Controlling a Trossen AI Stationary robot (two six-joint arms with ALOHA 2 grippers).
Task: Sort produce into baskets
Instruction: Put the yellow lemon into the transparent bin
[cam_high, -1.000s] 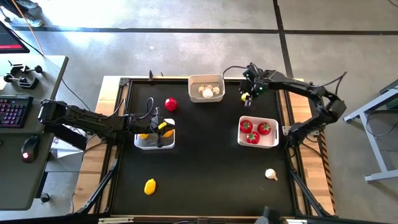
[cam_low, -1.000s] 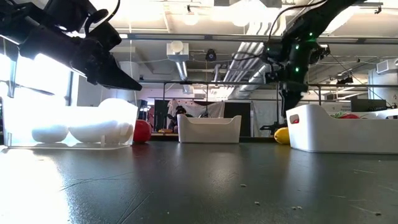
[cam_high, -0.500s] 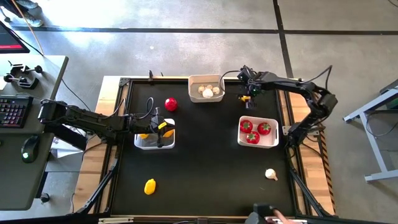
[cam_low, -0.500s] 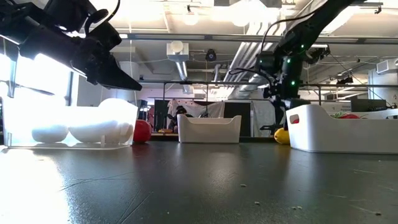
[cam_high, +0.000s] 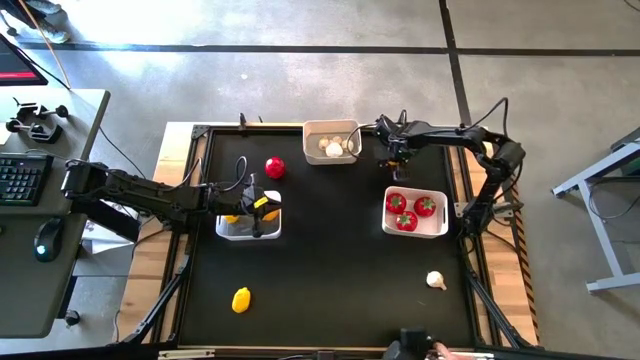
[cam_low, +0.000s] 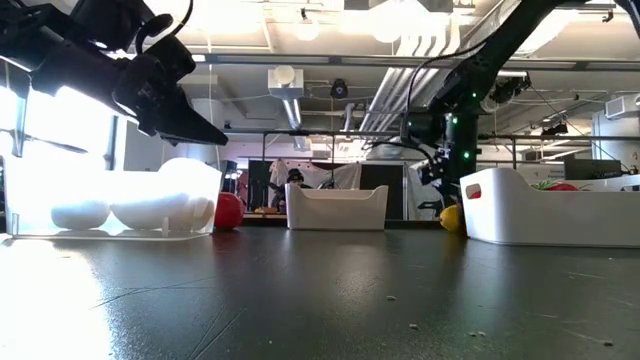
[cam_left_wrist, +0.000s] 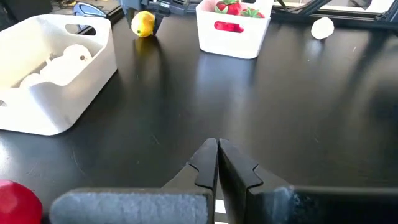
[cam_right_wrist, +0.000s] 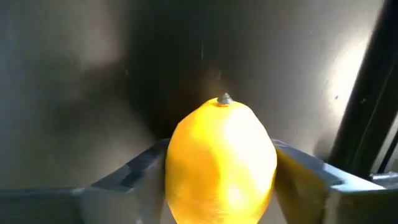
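Observation:
A yellow lemon (cam_right_wrist: 221, 162) lies near the table's far edge, between the garlic basket (cam_high: 332, 142) and the tomato basket (cam_high: 415, 212). My right gripper (cam_high: 393, 152) is down over it and shut on it. My left gripper (cam_left_wrist: 217, 163) is shut and empty, and hovers above the left basket (cam_high: 248, 224), which holds lemons. A loose tomato (cam_high: 274, 167), a lemon (cam_high: 241, 299) and a garlic bulb (cam_high: 436, 281) lie on the black table. My right gripper pinches the lemon between its two fingers, one on each long side (cam_right_wrist: 177, 168), at its widest part. The fingers come from above and slant down. The lemon's pointed tip (cam_right_wrist: 224, 98) faces away from the wrist. In the low view the lemon (cam_low: 452, 217) sits at table level.
The garlic basket stands just left of my right gripper, and the table's far frame rail (cam_high: 430, 128) runs just behind it. The tomato basket (cam_low: 550, 205) is toward the near side of the lemon. The open black table top (cam_high: 330, 260) lies between the baskets.
My right gripper has gone toward the table's left and down onto the lemon by the far edge. The lemon has stayed where it was.

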